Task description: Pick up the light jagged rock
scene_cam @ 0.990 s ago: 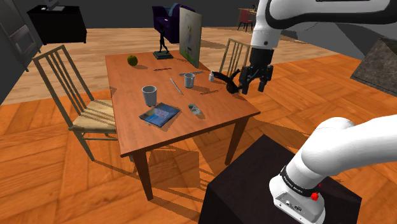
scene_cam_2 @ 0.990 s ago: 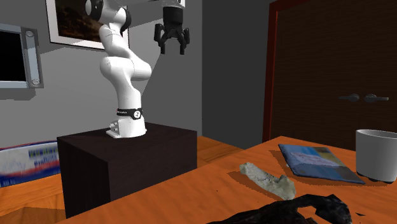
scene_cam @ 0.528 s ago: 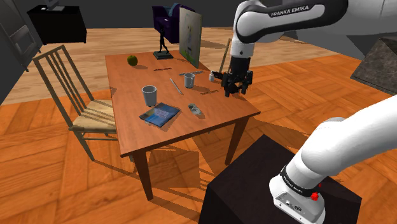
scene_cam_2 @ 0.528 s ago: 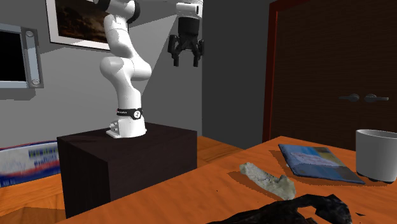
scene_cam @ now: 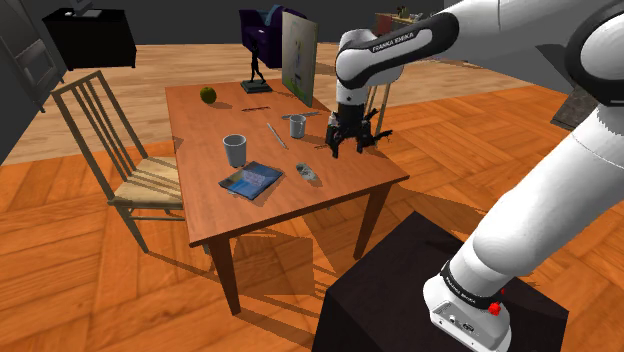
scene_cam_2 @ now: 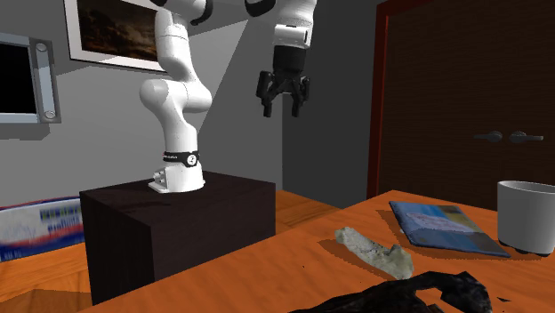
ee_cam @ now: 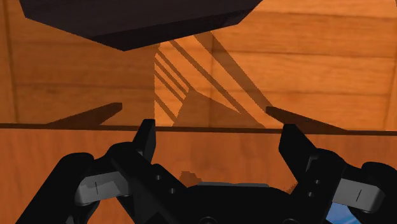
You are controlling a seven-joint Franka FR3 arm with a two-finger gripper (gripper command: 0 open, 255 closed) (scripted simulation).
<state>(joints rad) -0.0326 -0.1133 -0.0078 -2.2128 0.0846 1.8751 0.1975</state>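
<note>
The light jagged rock (scene_cam: 308, 173) lies on the wooden table (scene_cam: 205, 205) near its front right side, just right of a blue book (scene_cam: 250, 180). In the second exterior view the pale grey-green rock (scene_cam_2: 374, 252) rests flat on the tabletop. My black gripper (scene_cam: 348, 150) hangs above the table's right edge, to the right of the rock and clear of it. It is high over the table (scene_cam_2: 311, 267) in the second exterior view, gripper (scene_cam_2: 283, 102) pointing down. In the wrist view the gripper (ee_cam: 219, 140) is open, fingers wide apart with nothing between them.
A white cup (scene_cam: 235, 150), a smaller cup (scene_cam: 297, 125), a pen (scene_cam: 276, 135), a green ball (scene_cam: 208, 95), a dark figurine (scene_cam: 256, 70) and an upright board (scene_cam: 298, 58) stand on the table. Chairs (scene_cam: 110, 150) flank it. A black lumpy object (scene_cam_2: 418, 293) lies beside the rock.
The arm has swung toward the shoulder view's left and come down. The open gripper moved from beside the table to above its right edge, nearer the rock.
</note>
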